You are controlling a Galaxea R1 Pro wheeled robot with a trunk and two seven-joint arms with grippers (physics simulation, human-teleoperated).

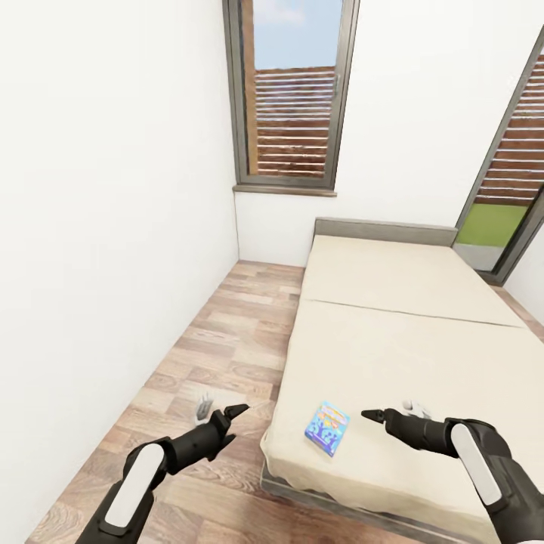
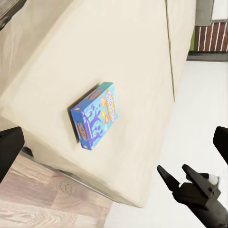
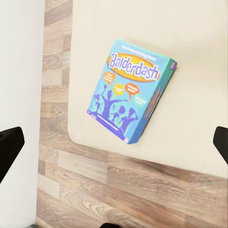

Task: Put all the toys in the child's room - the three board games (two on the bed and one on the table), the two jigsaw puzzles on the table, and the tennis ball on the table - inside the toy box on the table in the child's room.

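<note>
Blue board game [image 1: 327, 428] lies flat near bed [image 1: 423, 355] corner; right wrist view alone reads "Balderdash"; left gripper [image 1: 236, 412] and right gripper [image 1: 372, 415] spread, empty.

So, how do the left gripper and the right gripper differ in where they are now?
The left gripper hangs over the wood-plank floor beside the bed, while the right gripper is above the beige mattress. The blue "Balderdash" board game lies between them, nearer the right gripper, and neither touches it. Both are dark, both point towards the box, and both hold nothing; in each wrist view the fingertips stand far apart.
</note>
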